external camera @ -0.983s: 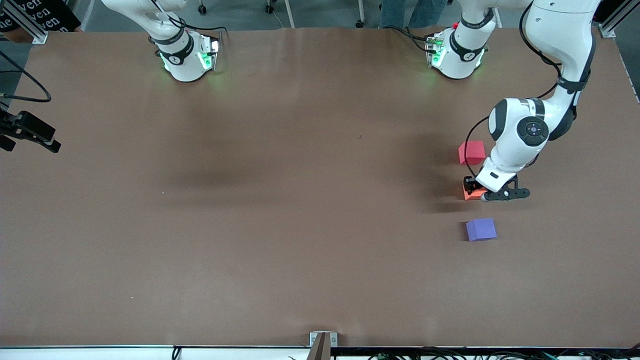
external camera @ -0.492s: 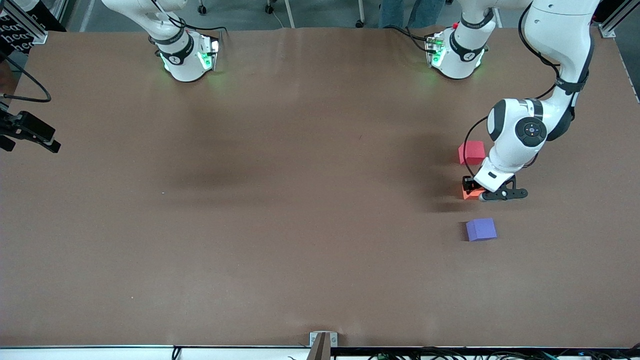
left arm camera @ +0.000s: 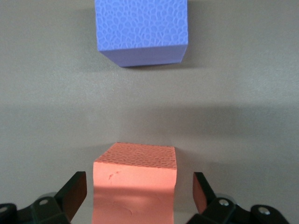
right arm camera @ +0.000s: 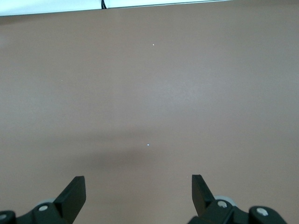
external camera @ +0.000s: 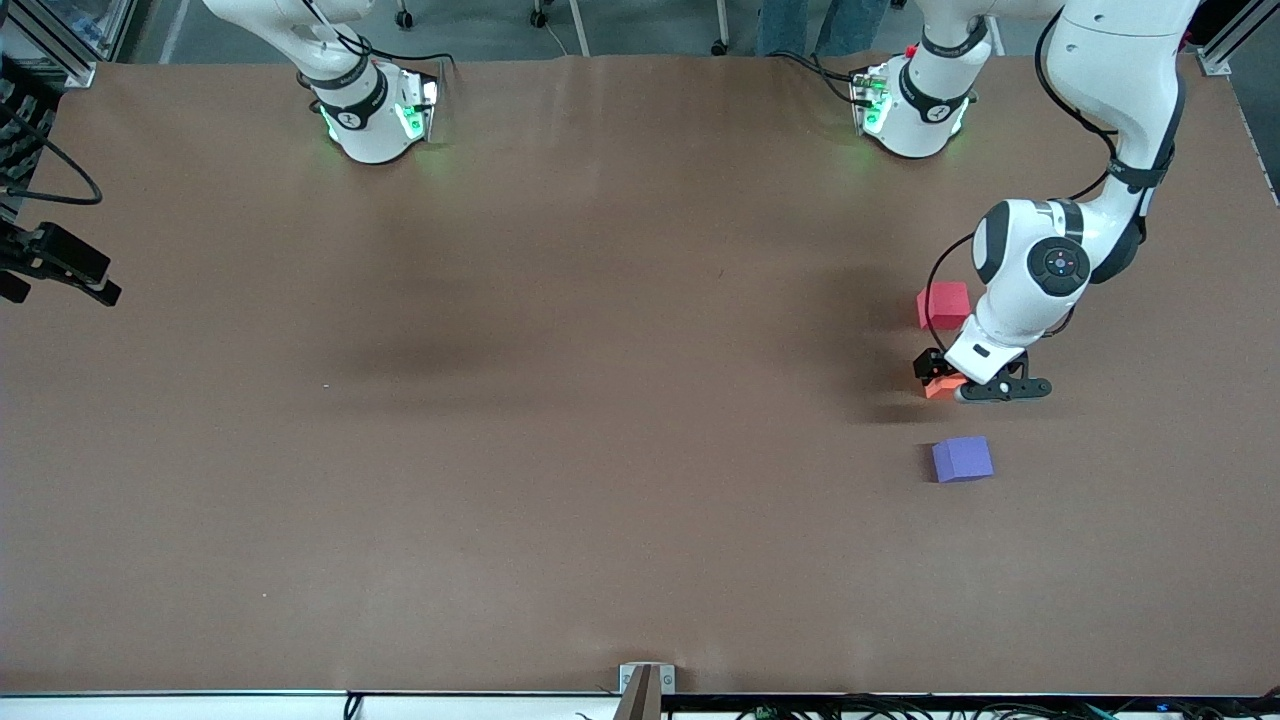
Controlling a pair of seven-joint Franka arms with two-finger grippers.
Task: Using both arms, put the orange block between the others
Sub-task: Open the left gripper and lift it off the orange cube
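The orange block [external camera: 938,386] rests on the table between the red-pink cube [external camera: 943,304] and the purple-blue cube [external camera: 962,459], near the left arm's end. My left gripper [external camera: 944,378] stands low around it, open. In the left wrist view the orange block [left arm camera: 135,186] sits between the spread fingers [left arm camera: 74,195] with a gap on each side, and the purple-blue cube [left arm camera: 141,30] lies ahead of it. My right gripper [right arm camera: 138,193] hangs open over bare table with nothing between its fingers. It is at the left edge of the front view and its arm waits.
The brown table [external camera: 600,400] stretches wide toward the right arm's end. My black right gripper [external camera: 60,265] juts in at that end's edge. A small metal bracket [external camera: 645,680] sits at the table's near edge.
The left gripper's jaws have opened and let go of the orange block, which stays on the table. The left wrist has shifted slightly. The right arm has not moved.
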